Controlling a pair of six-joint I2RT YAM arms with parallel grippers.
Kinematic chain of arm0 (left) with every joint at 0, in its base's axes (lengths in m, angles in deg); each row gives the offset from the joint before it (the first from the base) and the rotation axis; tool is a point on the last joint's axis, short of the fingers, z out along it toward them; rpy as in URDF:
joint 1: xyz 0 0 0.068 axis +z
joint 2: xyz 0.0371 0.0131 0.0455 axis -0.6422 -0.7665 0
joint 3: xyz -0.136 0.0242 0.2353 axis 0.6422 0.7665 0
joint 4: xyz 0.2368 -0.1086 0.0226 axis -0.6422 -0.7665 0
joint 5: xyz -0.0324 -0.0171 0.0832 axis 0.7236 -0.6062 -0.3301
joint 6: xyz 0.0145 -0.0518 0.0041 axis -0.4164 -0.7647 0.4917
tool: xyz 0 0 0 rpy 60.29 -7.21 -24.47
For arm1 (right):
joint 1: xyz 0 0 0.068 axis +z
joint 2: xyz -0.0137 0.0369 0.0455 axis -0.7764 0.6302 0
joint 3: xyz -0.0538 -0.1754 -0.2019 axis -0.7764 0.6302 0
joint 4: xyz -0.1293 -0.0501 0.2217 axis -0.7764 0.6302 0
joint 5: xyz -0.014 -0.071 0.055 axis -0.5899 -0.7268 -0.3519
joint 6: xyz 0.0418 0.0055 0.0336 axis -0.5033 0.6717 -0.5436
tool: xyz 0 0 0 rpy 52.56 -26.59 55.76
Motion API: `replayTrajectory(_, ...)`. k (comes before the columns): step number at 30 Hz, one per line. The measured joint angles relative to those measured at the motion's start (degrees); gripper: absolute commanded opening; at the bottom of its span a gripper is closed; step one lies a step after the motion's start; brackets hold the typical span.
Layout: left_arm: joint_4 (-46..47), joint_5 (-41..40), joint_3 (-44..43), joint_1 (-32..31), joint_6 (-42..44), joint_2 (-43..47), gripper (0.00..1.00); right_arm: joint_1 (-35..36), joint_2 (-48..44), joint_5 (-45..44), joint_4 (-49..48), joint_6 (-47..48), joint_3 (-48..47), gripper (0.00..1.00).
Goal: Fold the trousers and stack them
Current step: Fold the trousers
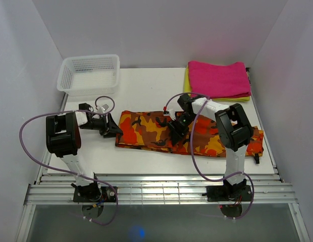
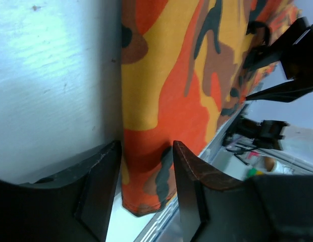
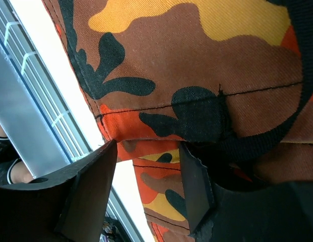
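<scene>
the trousers [image 1: 146,128] lie flat across the white table [image 1: 146,91] in one long strip, running left to right in front of both arms. the camouflage of orange, red, yellow, brown and black faces up.

the left gripper [image 1: 115,131] is down at the left end of the trousers. its claw is released. in the left wrist view one finger [image 2: 96,181] sits over bare table just beside the cloth edge and the other [image 2: 192,186] over the print, with the edge lying flat in the gap.

the right gripper [image 1: 175,132] is low over the middle of the trousers, also released. its two fingers [image 3: 91,186] stand apart, and between them shows a folded edge with a line of black stitching and a lower layer of cloth under it.

behind the trousers' right end, well apart, a pink folded cloth [image 1: 217,78] rests on a yellow one [image 1: 187,80]. behind their left end stands a white mesh basket [image 1: 91,57].
</scene>
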Motion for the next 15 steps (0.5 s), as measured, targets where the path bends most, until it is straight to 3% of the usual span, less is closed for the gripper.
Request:
replayTrajectory(3, 2.4, 3.3, 0.3, 0.0, -1.3, -2.4, 0.48, 0.0, 0.0, -0.4, 0.0, -0.4, -0.1, 0.58)
replayTrajectory(6, 4.0, 4.8, 0.6, 0.0, -2.2, -3.7, 0.33, 0.1, 0.0, -1.0, 0.0, -0.9, -0.3, 0.57)
replayTrajectory(7, 4.5, 4.9, 0.7, 0.0, -2.4, -4.1, 0.19, 0.2, 0.0, -1.2, 0.0, -1.0, -0.3, 0.57)
replayTrajectory(9, 4.9, 5.4, 0.9, 0.5, -2.9, -4.5, 0.01, 0.2, 0.1, -1.5, 0.0, -1.3, -0.4, 0.56)
replayTrajectory(13, 3.8, 8.5, 1.0, 3.0, -2.5, -4.5, 0.00, 0.4, 0.2, -1.6, -0.3, -1.5, -0.7, 0.54)
replayTrajectory(15, 0.9, 9.8, 0.6, 5.4, -1.2, -4.2, 0.00, 1.0, 0.3, -0.9, -1.6, -1.7, -0.8, 0.59)
